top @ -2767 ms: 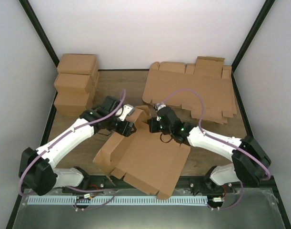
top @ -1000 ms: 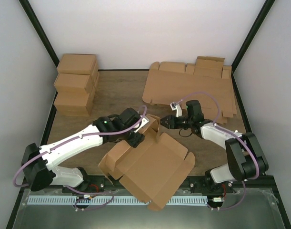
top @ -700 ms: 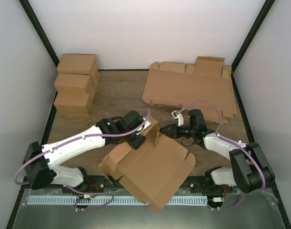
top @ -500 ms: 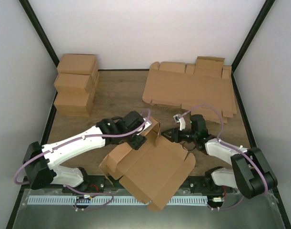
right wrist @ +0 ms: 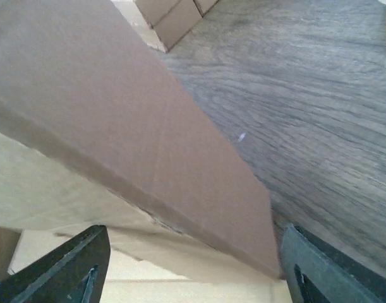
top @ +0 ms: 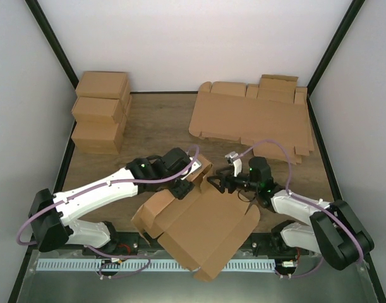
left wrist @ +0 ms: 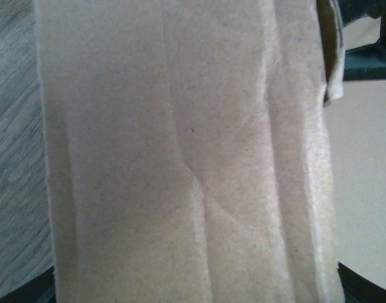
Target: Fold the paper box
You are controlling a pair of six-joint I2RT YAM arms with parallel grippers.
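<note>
Where the two arms meet, a bit toward 6 o'clock from the middle of the desk (top: 161, 123), we see the paper box (top: 205, 221). It is brown and lies open, turned at a slant. Its 6 o'clock corner pokes out past the near edge of the desk. At its 12 o'clock end one flap stands up, and some flaps on its 9 o'clock side are bent up too.

The left arm (top: 98, 188) reaches in from 8 o'clock, and the left jaws are at the standing flap. In the left wrist view the paper box (left wrist: 180, 158) fills almost the whole picture. A wrinkled panel runs from one dark jaw at the bottom corner to the other. We cannot tell if the left jaws are squeezing it or just sitting around it.

The right arm (top: 294, 205) reaches in from 4 o'clock, and the right jaws sit just on the 3 o'clock side of the same flap. In the right wrist view the right jaws are spread wide and hold nothing. A slanted flap of the paper box (right wrist: 117, 126) lies just in front of them.

At 10 o'clock on the desk we see a stack of folded boxes (top: 101, 117). At 1 o'clock lies a pile of flat cardboard sheets (top: 249, 120). Both are well apart from the paper box.
</note>
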